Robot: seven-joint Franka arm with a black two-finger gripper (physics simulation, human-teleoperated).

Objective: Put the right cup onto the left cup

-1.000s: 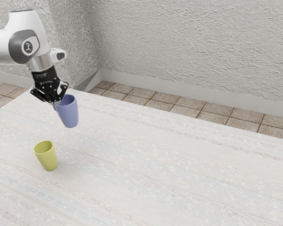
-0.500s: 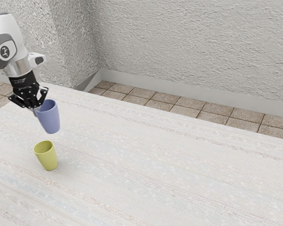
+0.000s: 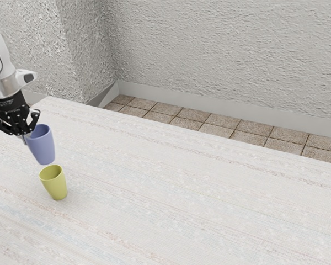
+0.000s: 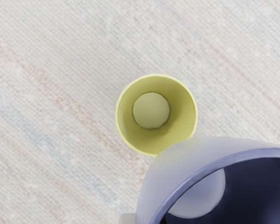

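Cup [image 3: 43,148], blue: upright, mouth up.

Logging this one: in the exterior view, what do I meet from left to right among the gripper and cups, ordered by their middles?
Black two-finger gripper → smooth, tapered blue-violet cup → smooth, tapered yellow-green cup.

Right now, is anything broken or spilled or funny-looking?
No, nothing stands out. The yellow cup stands upright, looking whole and empty. The blue cup hangs in the air because my end effector is holding it. I see no cracks, and no spill on the table.
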